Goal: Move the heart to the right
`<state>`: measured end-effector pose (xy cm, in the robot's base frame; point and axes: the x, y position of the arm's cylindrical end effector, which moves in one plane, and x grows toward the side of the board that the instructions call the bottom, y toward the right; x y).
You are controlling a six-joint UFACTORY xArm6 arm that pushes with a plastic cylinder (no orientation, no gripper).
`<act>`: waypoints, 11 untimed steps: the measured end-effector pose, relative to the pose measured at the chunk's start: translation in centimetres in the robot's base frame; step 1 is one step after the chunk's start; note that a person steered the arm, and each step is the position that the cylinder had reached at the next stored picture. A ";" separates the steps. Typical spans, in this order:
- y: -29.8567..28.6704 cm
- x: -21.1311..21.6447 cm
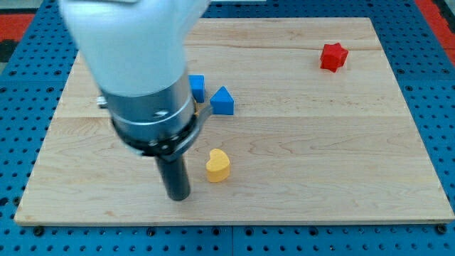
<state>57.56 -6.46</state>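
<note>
A yellow heart block (218, 165) lies on the wooden board (320, 142), below the board's middle. My tip (178, 196) rests on the board just left of the heart and slightly lower, with a small gap between them. The arm's white and grey body fills the view's upper left and hides part of the board behind it.
A blue triangular block (222, 101) lies above the heart. A blue cube (197, 87) sits to its left, partly hidden by the arm. A red star-shaped block (333, 57) lies near the board's top right. Blue pegboard surrounds the board.
</note>
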 end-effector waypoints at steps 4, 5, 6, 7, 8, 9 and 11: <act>10.4 -5.2; 13.1 -4.7; 14.1 -4.5; 12.0 -2.5; 13.4 -1.4; 16.3 -4.6; 18.2 -9.3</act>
